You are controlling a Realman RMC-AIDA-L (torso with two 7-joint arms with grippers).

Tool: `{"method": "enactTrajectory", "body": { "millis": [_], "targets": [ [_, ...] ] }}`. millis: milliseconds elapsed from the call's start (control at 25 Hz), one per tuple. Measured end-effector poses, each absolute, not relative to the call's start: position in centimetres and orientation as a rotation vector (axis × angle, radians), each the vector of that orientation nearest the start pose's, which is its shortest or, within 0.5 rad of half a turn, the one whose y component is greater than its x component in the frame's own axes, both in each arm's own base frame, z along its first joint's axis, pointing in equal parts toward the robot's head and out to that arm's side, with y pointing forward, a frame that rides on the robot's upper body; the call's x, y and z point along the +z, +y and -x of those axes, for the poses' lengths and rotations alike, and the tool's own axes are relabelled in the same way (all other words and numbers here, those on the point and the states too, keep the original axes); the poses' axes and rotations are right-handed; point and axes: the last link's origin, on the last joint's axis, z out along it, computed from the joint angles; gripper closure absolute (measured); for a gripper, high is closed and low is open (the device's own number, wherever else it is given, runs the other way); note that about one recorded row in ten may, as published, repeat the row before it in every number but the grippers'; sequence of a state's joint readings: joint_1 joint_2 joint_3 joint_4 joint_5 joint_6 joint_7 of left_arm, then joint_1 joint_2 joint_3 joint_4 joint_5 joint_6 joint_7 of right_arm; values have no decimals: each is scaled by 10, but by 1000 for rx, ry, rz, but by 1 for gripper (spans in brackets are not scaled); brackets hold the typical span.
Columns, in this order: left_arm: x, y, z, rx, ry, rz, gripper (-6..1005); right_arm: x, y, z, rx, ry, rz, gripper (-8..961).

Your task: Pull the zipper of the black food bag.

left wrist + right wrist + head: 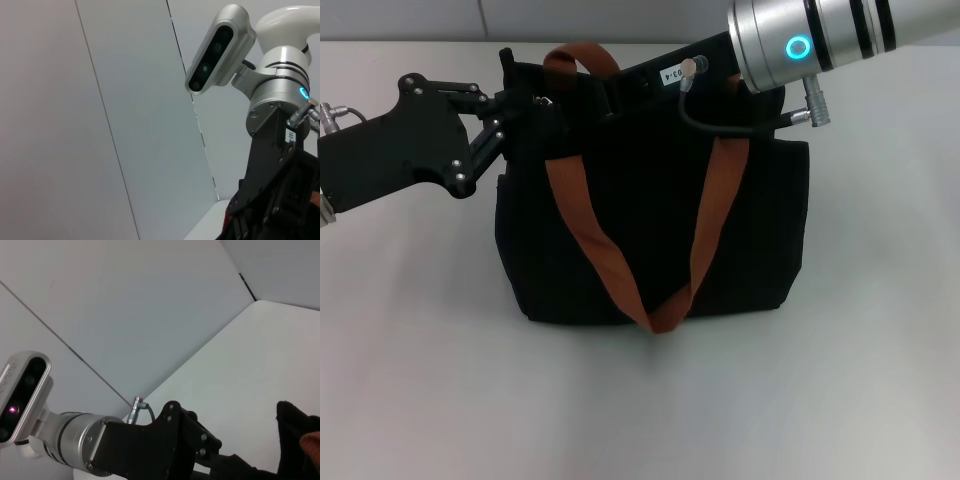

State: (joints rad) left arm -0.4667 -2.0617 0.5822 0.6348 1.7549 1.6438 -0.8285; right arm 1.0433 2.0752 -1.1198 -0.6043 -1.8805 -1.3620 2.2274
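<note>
Clearly the step in hand is closing the right gripper on the zipper tab, and the pull to come wants one end of the bag pinned while the tab is drawn along the zip line in a straight run, level with the top edge, so the fabric does not bunch or lift.

At the upper left of the head view the left gripper [527, 108] reaches in from the frame's left edge and meets the top left corner of the black food bag [650, 225]; its fingers look drawn close on the fabric there, though black on black leaves me unable to say for sure that they pinch it. A small silver glint just beside them may be the zipper [548, 100]. The bag stands upright on the white table [860, 380] at mid-frame, one rust-orange handle [620, 270] hanging down its front.

Toward the upper right, the right gripper [630, 85] lies along the bag's top edge under its silver wrist; how far its fingers have closed I cannot tell.
</note>
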Motion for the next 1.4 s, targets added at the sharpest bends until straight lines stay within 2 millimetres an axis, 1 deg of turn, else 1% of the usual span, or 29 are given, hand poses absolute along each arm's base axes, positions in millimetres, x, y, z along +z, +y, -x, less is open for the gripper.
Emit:
{"method": "enactTrajectory", "body": {
  "millis": [120,560,760,1400],
  "targets": [
    [40,325,265,-838,38,2418,930,-58,404,-63,508,1095,2989,846],
    [40,324,267,-837,29,2418,931,-55,404,-63,511,1059,2993,858],
    [40,323,268,-833,26,2415,930,-55,405,-63,513,1059,2985,946],
    [41,323,270,-825,21,2408,930,-52,407,-67,495,1043,2965,947]
  ]
}}
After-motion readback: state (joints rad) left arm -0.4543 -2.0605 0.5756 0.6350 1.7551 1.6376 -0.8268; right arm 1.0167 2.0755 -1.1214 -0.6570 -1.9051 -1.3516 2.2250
